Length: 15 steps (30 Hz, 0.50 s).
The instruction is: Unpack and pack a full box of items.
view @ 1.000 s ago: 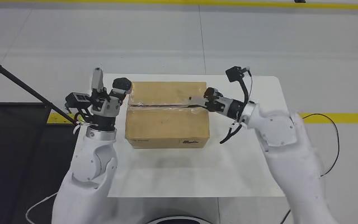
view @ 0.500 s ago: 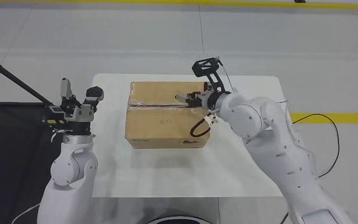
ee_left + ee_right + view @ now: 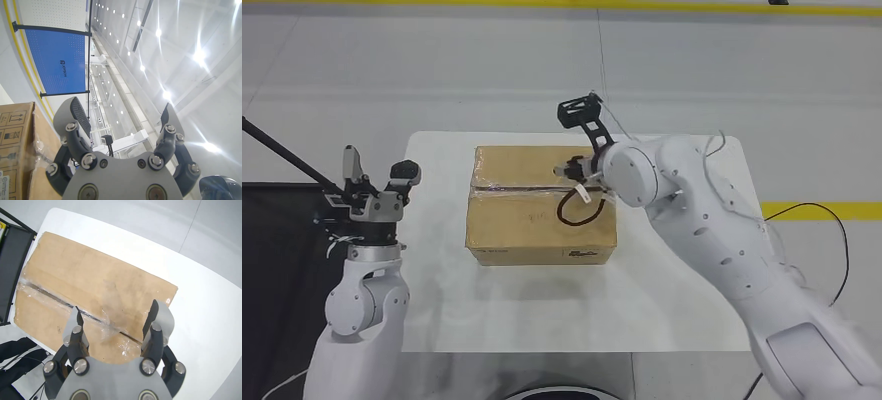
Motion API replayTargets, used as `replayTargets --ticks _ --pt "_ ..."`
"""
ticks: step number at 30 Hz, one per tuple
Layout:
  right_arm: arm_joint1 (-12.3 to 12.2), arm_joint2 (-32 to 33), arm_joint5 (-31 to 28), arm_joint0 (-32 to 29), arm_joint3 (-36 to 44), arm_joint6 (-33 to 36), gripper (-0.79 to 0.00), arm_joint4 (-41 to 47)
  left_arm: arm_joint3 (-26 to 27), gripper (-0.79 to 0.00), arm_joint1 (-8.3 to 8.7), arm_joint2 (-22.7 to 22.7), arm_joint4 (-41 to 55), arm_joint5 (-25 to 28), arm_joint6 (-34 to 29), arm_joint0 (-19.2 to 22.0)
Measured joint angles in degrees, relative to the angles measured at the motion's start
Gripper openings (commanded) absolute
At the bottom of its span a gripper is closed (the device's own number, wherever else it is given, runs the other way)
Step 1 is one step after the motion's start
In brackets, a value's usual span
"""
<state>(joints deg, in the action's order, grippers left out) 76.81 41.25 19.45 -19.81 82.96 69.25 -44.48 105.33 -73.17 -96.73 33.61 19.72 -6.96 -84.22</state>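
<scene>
A closed cardboard box point(image 3: 540, 205) stands in the middle of the white table point(image 3: 682, 300), with clear tape point(image 3: 56, 298) along its top seam. My right gripper point(image 3: 572, 172) hangs over the right part of the box top point(image 3: 75, 275). It is open point(image 3: 115, 308), straddling the seam where a wrinkled strip of loose tape point(image 3: 109, 323) stands up; nothing is held. My left gripper point(image 3: 377, 175) is off the box's left end, by the table's left edge. It points upward, open and empty point(image 3: 122, 108), with the box's side point(image 3: 17, 142) beside it.
A black metal rack point(image 3: 282, 260) stands on the floor just left of the table, also showing in the right wrist view as dark bars point(image 3: 11, 256). Bare table lies in front of and right of the box. A yellow floor line point(image 3: 812, 208) runs past the right side.
My right arm has swung left from the box's right end to above its top seam. My left gripper has drawn away from the box's left end toward the table's left edge.
</scene>
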Motion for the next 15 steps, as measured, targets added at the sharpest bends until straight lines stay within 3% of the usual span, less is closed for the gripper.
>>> replayTargets --ticks 3,9,15 --pt "0.97 -1.62 0.48 1.55 -2.31 0.89 -0.379 0.04 0.05 0.000 -0.06 -0.15 0.14 -0.11 -0.20 -0.07" --pt "2.52 -3.35 0.80 3.46 -5.45 1.01 -0.465 0.34 0.02 0.000 -0.18 -0.28 0.25 -0.34 -0.51 -0.08" --pt "3.39 -3.69 1.07 4.05 -6.55 0.45 -0.680 -0.31 -0.07 0.000 -0.32 -0.16 0.15 -0.40 -0.60 -0.05"
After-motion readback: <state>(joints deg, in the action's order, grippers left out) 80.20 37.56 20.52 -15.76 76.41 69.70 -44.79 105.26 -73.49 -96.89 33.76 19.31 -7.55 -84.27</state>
